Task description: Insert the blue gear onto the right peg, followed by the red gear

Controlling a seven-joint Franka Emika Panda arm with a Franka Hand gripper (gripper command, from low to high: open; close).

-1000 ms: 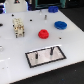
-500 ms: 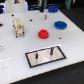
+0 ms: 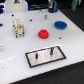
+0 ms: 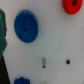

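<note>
- The gripper is not showing plainly in either view: only a green fingertip is appearing at the wrist view's left edge, and the dark shapes along the far edge of the exterior view are too blurred to identify, so I cannot tell whether the jaws are apart or together.
- The wrist view is running soft; the dark green fingertip is cutting in along one edge.
- The blue gear (image 3: 60, 24) is lying flat on the white table (image 3: 70, 42), toward the exterior view's right; in the wrist view it (image 4: 26, 27) is showing whole, with its dark centre hole.
- The red gear (image 3: 44, 34) is lying near the blue gear, apart from it, between it and the plate; the wrist view is cutting it (image 4: 73, 5) off at the frame edge.
- The grey plate (image 3: 45, 56) with a black frame is carrying two dark upright pins; the right peg (image 3: 51, 50) is standing bare, nothing on it.
- A cream block with dark spots (image 3: 19, 26) is standing toward the exterior view's left; its markings are too blurred to read.
- No legible writing is showing.
</note>
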